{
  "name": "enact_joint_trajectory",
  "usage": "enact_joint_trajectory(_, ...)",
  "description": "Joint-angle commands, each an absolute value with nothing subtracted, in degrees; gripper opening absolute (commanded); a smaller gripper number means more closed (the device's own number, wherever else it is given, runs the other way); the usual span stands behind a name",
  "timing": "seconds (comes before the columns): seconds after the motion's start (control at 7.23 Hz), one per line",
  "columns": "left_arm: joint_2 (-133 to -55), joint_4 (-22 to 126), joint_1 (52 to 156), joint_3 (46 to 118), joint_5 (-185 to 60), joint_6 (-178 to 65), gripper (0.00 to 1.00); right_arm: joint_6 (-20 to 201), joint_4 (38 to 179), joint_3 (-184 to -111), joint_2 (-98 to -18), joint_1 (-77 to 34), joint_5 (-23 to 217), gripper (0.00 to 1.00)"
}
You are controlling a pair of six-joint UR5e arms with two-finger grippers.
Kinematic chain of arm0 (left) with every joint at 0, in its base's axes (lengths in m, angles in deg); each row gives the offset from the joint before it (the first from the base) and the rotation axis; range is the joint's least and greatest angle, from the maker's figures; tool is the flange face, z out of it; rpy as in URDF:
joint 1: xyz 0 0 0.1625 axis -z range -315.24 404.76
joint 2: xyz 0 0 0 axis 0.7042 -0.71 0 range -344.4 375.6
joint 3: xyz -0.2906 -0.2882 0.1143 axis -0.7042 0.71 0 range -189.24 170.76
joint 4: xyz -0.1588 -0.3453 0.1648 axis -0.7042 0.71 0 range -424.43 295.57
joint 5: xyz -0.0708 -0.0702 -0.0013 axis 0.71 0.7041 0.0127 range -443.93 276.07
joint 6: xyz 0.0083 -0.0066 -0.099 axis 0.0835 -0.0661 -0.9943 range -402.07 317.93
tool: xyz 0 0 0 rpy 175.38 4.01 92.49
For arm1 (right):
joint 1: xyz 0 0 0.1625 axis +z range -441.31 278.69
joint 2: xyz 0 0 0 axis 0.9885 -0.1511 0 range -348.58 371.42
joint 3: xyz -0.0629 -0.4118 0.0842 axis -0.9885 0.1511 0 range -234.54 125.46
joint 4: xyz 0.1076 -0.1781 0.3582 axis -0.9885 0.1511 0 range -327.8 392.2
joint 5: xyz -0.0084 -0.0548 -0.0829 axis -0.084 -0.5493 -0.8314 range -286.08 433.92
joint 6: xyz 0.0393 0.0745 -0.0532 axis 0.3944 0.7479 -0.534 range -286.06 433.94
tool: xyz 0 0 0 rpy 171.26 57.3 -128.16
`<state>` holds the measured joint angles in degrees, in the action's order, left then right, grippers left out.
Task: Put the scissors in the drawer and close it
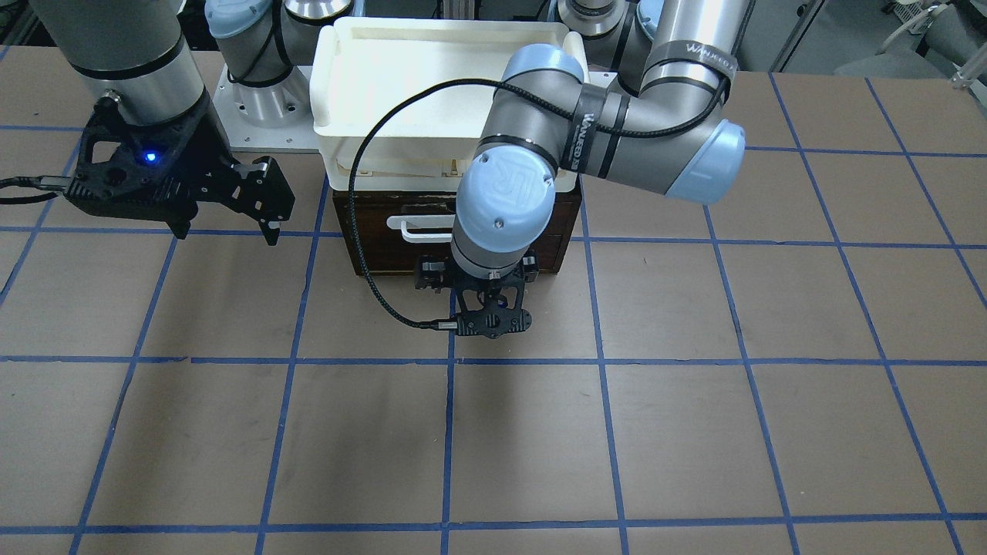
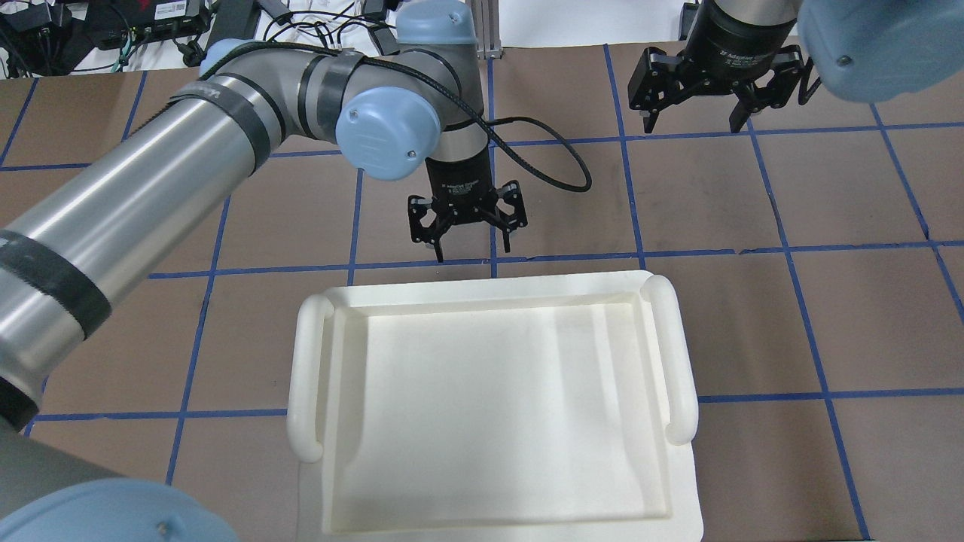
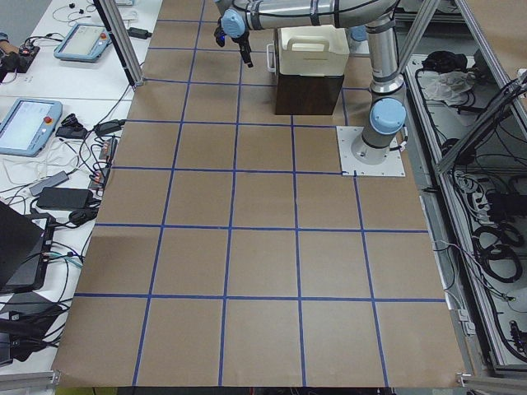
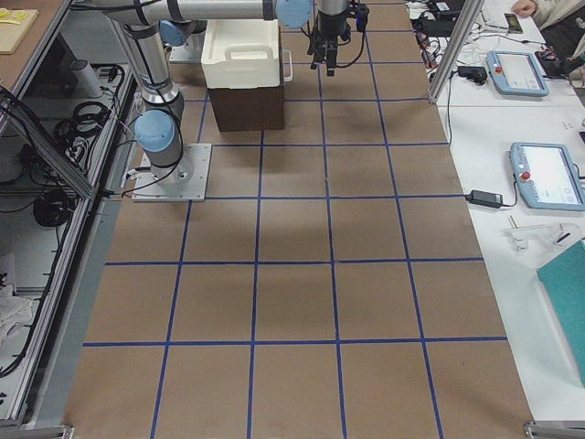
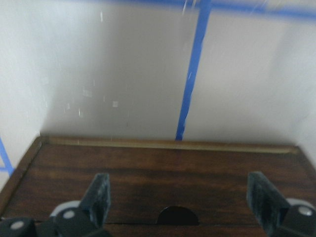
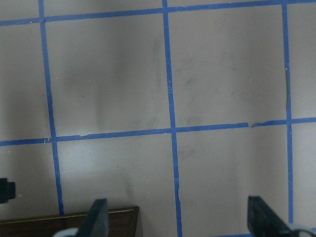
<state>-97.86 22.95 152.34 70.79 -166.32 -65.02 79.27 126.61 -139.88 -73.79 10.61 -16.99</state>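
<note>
Left gripper [image 2: 473, 251] hangs with fingers spread at centre frame, before the drawer [image 1: 378, 254], which seems closed; right gripper [image 2: 697, 126], upper left, likewise spread.

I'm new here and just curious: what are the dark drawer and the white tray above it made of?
The drawer looks like dark-stained wood with a low sheen; the left wrist view shows grain streaks. The tray seems matte off-white plastic, judging by its smooth, moulded, rounded rims, though that's uncertain.
</note>
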Motion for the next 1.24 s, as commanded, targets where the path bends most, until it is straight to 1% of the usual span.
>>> enact_joint_trajectory(0.0,-90.6,22.7,150.2,69.4,-170.0,-61.8,1.00,79.0,126.2,-139.9,-73.9,10.6,-17.4,1.00)
enact_joint_trajectory(0.41,-79.5,30.2,143.1,70.0,-170.4,-51.6,1.00,78.7,126.2,-140.0,-75.0,10.7,-17.0,1.00)
enact_joint_trajectory(0.69,-77.3,32.4,140.3,70.5,-172.9,-51.4,1.00,78.7,126.2,-140.0,-75.1,10.7,-17.0,1.00)
enact_joint_trajectory(1.11,-77.1,32.7,139.7,71.2,-172.3,-51.1,1.00,78.7,126.2,-140.5,-75.1,10.7,-17.4,1.00)
